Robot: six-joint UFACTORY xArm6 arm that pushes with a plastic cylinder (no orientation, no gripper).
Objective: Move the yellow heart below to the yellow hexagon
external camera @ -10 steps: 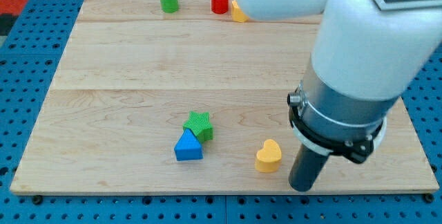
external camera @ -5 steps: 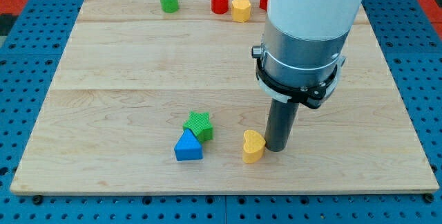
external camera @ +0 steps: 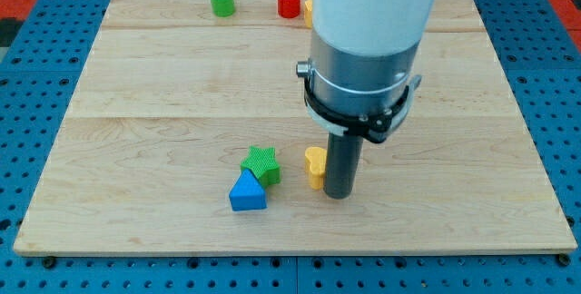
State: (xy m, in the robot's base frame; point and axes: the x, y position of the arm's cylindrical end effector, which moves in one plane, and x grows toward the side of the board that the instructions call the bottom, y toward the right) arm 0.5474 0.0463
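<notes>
The yellow heart (external camera: 314, 166) lies on the wooden board (external camera: 163, 85) a little right of centre toward the view's bottom, partly hidden by my rod. My tip (external camera: 338, 194) rests against the heart's right side. The yellow hexagon (external camera: 309, 9) stands near the view's top edge; only a sliver of it shows beside the arm's white body.
A green star (external camera: 261, 164) and a blue triangle (external camera: 247, 191) sit touching each other just left of the heart. A green cylinder (external camera: 221, 0) and a red cylinder (external camera: 289, 1) stand along the top edge. The arm hides the top middle-right of the board.
My tip swept from the board's lower right toward the view's left and pushed the yellow heart left and slightly up, closer to the green star. The arm now covers most of the hexagon.
</notes>
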